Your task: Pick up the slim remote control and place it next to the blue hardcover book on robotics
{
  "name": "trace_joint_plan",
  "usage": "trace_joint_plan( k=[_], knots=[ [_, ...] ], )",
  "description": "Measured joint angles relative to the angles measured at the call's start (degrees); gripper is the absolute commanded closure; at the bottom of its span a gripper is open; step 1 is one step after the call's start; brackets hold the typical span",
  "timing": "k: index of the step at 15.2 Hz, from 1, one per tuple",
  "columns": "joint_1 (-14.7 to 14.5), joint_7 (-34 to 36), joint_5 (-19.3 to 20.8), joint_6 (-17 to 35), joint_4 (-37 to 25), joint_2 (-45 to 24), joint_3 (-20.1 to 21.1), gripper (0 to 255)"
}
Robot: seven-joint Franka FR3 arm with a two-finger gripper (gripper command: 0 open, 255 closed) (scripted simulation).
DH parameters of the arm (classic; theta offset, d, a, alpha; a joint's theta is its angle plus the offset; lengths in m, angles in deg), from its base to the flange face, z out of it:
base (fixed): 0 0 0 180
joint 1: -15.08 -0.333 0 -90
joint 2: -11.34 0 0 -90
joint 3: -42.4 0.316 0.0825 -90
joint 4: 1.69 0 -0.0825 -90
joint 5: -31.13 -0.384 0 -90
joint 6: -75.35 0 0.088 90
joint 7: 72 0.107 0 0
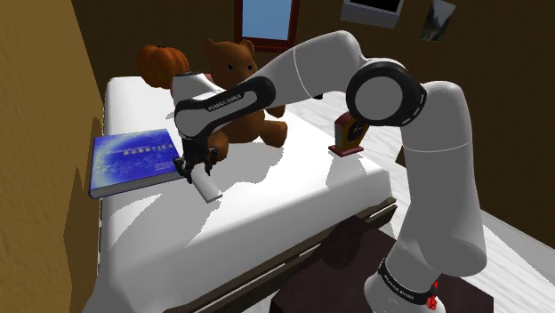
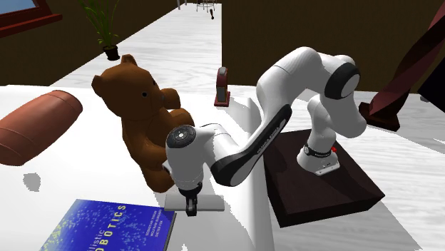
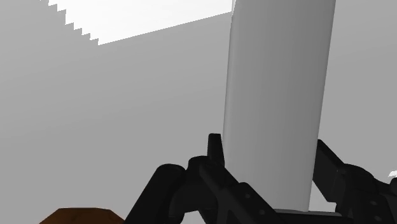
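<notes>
The slim remote [image 1: 207, 188] is drawn plain light grey. My gripper [image 1: 197, 168] is shut on it, and its fingers clasp the long sides of the remote [image 3: 277, 95] in the wrist view. The remote hangs low over the white bed [image 1: 293, 204], just beside the near edge of the blue hardcover book [image 1: 133, 162] titled Robotics. Whether it touches the sheet I cannot tell. In the second exterior view the gripper [image 2: 191, 207] holds the remote [image 2: 203, 203] right of the book [image 2: 107, 229].
A brown teddy bear [image 1: 238, 84] sits close behind the gripper, and an orange pumpkin [image 1: 162, 62] lies further back. A reddish-brown pillow [image 2: 36, 125] lies at the bed's end. A small red and yellow clock stands at the bed's edge. My dark stand [image 2: 321, 182] is beside the bed.
</notes>
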Motion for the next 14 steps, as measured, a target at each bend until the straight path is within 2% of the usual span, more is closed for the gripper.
trace_joint_plan(
  k=[1, 7, 14],
  knots=[
    [-0.02, 0.05, 0.02, -0.06, -0.08, -0.06, -0.01, 0],
    [0.01, -0.03, -0.01, -0.09, 0.14, -0.47, -0.01, 0],
    [-0.02, -0.19, -0.24, -5.99, -3.25, 2.08, 0.12, 0]
  ],
)
